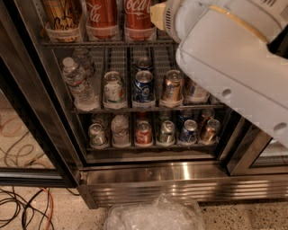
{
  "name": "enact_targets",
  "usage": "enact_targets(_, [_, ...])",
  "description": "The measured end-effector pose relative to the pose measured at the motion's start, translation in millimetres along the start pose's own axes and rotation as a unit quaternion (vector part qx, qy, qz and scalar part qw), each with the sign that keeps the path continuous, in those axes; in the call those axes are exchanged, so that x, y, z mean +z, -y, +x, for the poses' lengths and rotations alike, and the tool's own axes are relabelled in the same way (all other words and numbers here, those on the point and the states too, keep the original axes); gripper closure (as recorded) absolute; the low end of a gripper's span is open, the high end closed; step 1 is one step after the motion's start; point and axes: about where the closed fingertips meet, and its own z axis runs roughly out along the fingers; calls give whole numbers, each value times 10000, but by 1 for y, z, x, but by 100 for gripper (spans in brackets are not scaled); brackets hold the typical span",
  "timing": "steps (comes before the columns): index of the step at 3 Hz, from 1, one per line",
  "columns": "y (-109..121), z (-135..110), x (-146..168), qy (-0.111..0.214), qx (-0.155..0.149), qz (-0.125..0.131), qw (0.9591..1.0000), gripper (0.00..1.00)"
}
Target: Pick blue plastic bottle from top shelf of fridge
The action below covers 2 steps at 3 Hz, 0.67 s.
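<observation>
Wire of the top shelf [108, 43] carries the clear, brown-tinted blue plastic bottle [63, 15] at left; the gripper [158, 13] lies right, beyond two Coca-Cola bottles [102, 18], its state impossible to tell.

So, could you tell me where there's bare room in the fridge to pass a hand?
Bare wire shows on the middle shelf behind the white can. The top shelf is packed bottle to bottle, the bottom row of cans likewise. The arm blocks the right; the gripper is by the top shelf.
</observation>
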Motion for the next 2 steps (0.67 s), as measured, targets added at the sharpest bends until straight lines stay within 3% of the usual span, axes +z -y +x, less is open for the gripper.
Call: enact_targets(2, [24, -7, 18, 205, -156, 540, 9982, 34])
